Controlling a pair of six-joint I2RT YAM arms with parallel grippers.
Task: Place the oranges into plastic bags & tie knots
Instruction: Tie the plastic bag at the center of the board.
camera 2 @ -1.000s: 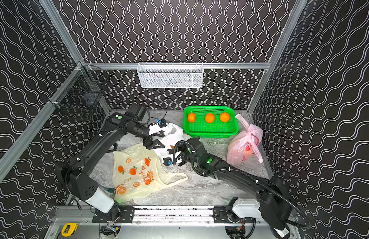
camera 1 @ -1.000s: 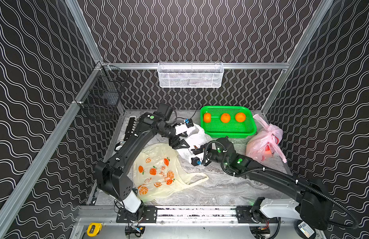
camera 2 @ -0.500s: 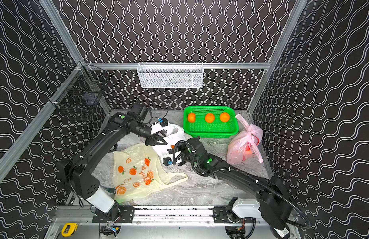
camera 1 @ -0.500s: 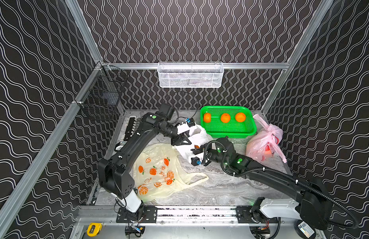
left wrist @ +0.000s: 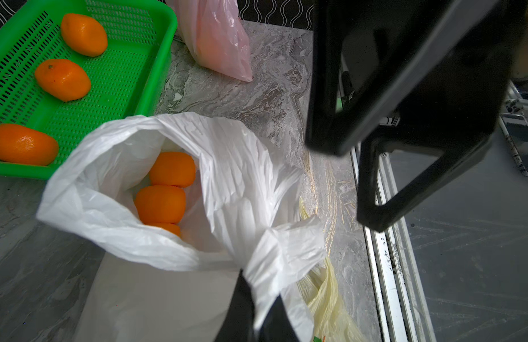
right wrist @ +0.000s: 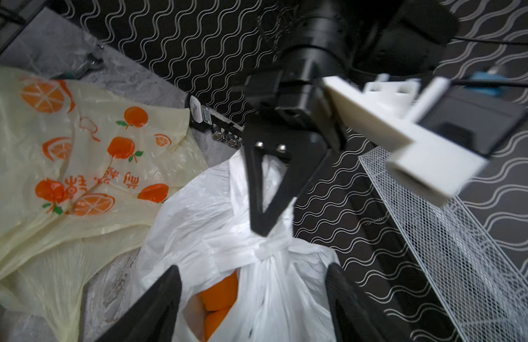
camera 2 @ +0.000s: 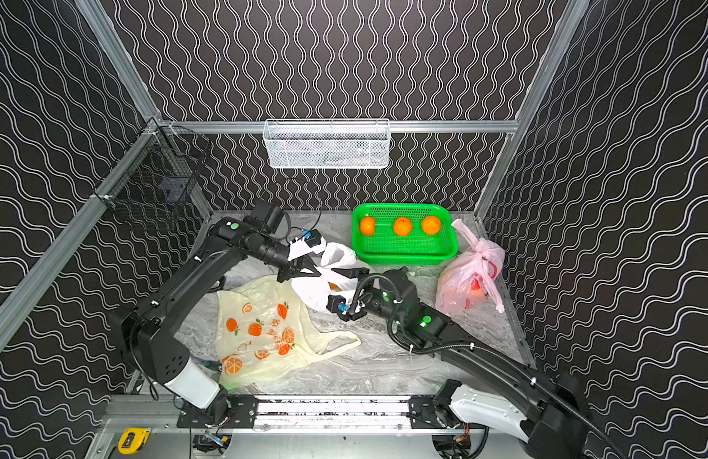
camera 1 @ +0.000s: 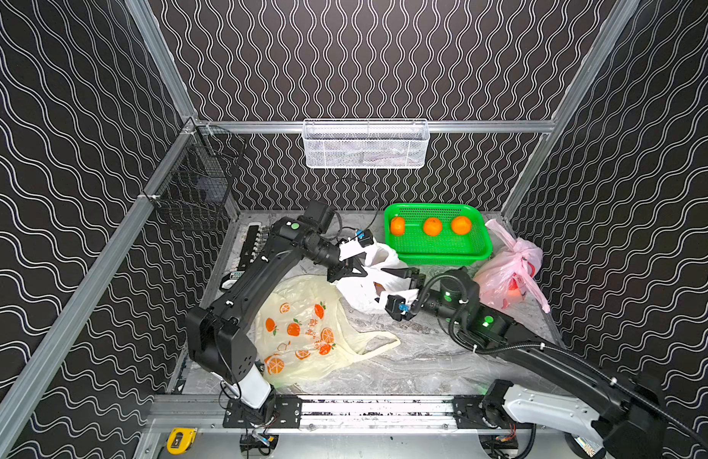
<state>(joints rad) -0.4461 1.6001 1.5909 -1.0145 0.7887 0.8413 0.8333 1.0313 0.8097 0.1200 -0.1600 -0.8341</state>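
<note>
White bag [camera 1: 362, 290] center-frame: left gripper [right wrist: 261, 229] pinched shut on its bunched top, right gripper [right wrist: 252, 277] wide open, straddling it.

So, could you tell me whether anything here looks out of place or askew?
Nothing looks spilled or damaged. One oddity: a strip of metal sockets lies along the left edge of the table, unrelated to bagging fruit. The yellow bag sprawls flat and crumpled, one handle trailing across the table.

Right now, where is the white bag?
In both top views the white bag sits mid-table, just in front of the green basket and behind the yellow bag, its handle pinched by the left tool.
</note>
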